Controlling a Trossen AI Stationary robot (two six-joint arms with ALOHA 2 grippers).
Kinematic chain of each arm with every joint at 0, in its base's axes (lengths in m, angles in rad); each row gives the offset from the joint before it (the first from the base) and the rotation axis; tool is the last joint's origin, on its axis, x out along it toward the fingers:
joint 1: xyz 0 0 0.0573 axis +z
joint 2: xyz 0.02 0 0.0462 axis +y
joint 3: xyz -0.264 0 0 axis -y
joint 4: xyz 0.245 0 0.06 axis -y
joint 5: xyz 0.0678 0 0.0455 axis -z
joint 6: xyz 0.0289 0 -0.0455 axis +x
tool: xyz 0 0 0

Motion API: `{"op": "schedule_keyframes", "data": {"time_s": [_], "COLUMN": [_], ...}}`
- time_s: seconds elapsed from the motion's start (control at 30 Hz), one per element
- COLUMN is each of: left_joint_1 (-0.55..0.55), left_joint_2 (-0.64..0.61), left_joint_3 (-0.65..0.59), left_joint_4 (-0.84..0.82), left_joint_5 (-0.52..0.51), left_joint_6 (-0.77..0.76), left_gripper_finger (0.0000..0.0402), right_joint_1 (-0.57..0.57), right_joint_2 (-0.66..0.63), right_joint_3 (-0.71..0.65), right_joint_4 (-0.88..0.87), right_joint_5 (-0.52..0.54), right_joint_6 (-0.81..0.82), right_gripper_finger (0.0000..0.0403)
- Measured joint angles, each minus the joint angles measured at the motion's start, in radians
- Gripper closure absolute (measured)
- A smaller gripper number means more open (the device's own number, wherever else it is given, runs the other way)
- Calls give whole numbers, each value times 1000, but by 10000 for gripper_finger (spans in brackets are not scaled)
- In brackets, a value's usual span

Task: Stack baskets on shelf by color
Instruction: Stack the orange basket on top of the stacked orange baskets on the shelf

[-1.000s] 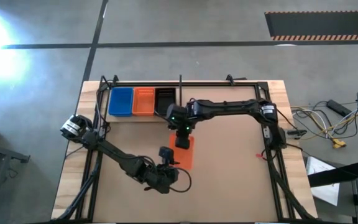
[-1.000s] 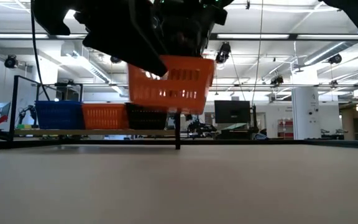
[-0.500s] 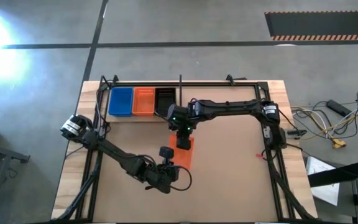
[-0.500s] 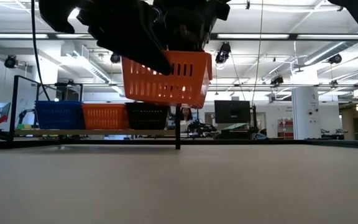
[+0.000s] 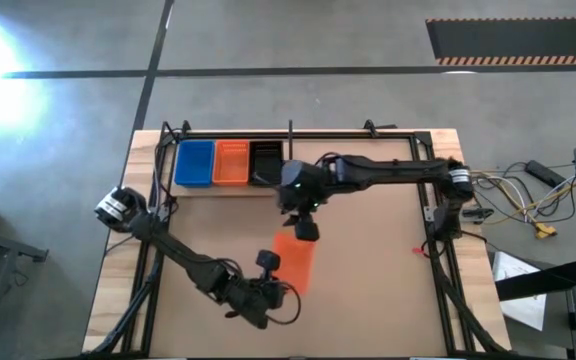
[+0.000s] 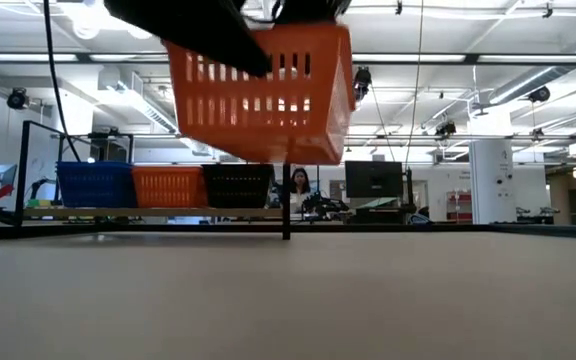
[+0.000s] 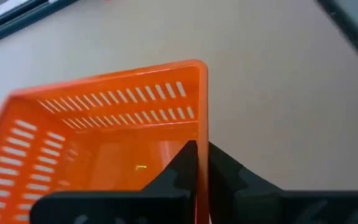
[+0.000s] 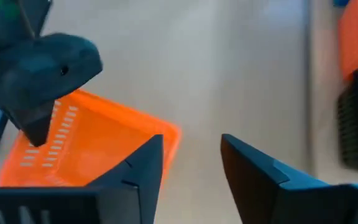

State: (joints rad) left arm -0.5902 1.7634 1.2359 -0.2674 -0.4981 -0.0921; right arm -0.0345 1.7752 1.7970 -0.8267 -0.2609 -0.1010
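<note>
Left pincer (image 7: 199, 163) is clamping one wall of the orange basket (image 5: 290, 263), with one finger inside and one outside, so the basket is hanging in the air above the middle of the bench (image 5: 368, 290) and is not touching it. Right pincer (image 8: 191, 163) is standing apart, empty, just beside the basket's far end, between it and the shelf (image 5: 230, 190). At the far left corner of the bench, the shelf is carrying a blue basket (image 5: 195, 163), an orange one (image 5: 231, 163) and a black one (image 5: 265, 162) in a row. Probably the lifted basket is going onto the orange one, because the colours must match.
</note>
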Motion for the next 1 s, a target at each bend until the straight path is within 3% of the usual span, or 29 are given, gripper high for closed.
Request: {"op": "schedule_keyframes", "data": {"time_s": [0.13,0.27,0.43,0.6,0.83,1.0], "left_joint_1": [-39,-79,-99,-70,166,467], "left_joint_2": [-4,-44,-149,-287,-511,-625], "left_joint_3": [17,23,25,41,3,-79], "left_joint_4": [-6,-59,-201,-314,-523,-540], "left_joint_5": [-17,-75,-133,-150,-111,96], "left_joint_6": [-3,-28,-112,-82,6,245], "left_gripper_finger": [401,401,401,401,402,402], "right_joint_1": [8,50,156,315,470,473], "right_joint_2": [-118,-267,-483,-623,-618,-562], "right_joint_3": [-148,-415,-803,-1150,-1459,-1531], "right_joint_4": [60,177,441,794,1327,1505], "right_joint_5": [21,123,203,325,514,578], "right_joint_6": [-10,50,186,327,405,392], "right_gripper_finger": [234,234,247,261,275,283]}}
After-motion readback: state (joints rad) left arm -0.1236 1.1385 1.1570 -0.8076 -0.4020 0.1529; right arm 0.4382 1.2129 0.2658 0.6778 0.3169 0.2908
